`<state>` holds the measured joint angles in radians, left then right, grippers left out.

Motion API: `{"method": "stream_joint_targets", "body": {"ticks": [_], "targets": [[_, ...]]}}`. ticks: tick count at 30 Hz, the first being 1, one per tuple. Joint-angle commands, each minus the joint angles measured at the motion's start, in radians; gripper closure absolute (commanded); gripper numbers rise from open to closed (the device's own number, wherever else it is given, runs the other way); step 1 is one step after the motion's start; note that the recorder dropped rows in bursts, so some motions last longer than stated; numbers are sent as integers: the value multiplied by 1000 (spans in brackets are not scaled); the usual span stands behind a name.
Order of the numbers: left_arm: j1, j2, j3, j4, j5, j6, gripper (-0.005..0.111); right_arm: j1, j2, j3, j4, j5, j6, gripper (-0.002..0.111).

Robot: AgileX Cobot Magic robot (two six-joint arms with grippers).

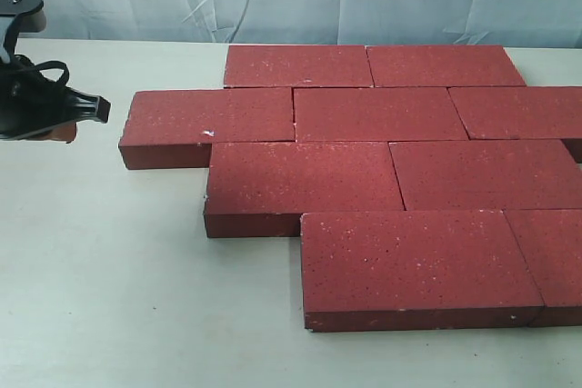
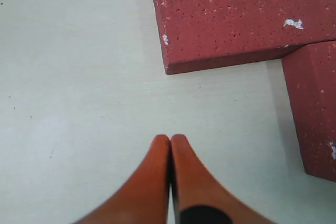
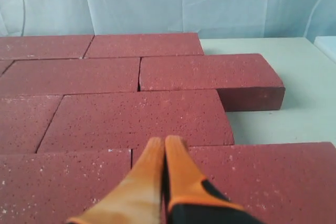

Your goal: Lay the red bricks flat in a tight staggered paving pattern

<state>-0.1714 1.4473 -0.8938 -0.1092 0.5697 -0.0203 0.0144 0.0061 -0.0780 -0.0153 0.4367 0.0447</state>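
We found the left arm at the left edge of the exterior view, its black wrist housing held level above the bare table point(image 1: 109, 270) and aimed towards the brickwork, apart from it. The left gripper point(image 2: 169, 139) had its two orange fingers pressed together with nothing between them, tips hanging over pale tabletop just short of a brick corner. The right gripper point(image 3: 165, 141) was likewise pinched closed and empty. It was poised over the paving, its tips well clear of the surface beneath. The red bricks point(image 1: 382, 114) all lay flat on the table in four rows, edges touching, each row offset sideways from the next so that the joints were staggered. The left-hand brick of the second row point(image 1: 209, 124) jutted furthest towards the left arm. Only the exterior view gave us the whole pattern and the left arm's body, and it showed nothing of the right arm. The left wrist view alone gave us a white chip point(image 2: 293, 23) up close on the jutting brick, and the end face of the neighbouring brick point(image 2: 315, 108) tucked against it. The right wrist view alone showed the far side of the paving, where one brick point(image 3: 210, 74) stuck out past its row.
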Motion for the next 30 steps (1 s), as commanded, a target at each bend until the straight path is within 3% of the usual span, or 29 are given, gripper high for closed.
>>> {"method": "stream_joint_targets", "body": {"ticks": [1,30], "targets": [[2,-9,4,-2,-6,-2,107,-5,-6,39,-2,-38,-7,109],[2,-9,4,-2,-9,-2,107,8,-6,78,-2,-75,-2,109]]}}
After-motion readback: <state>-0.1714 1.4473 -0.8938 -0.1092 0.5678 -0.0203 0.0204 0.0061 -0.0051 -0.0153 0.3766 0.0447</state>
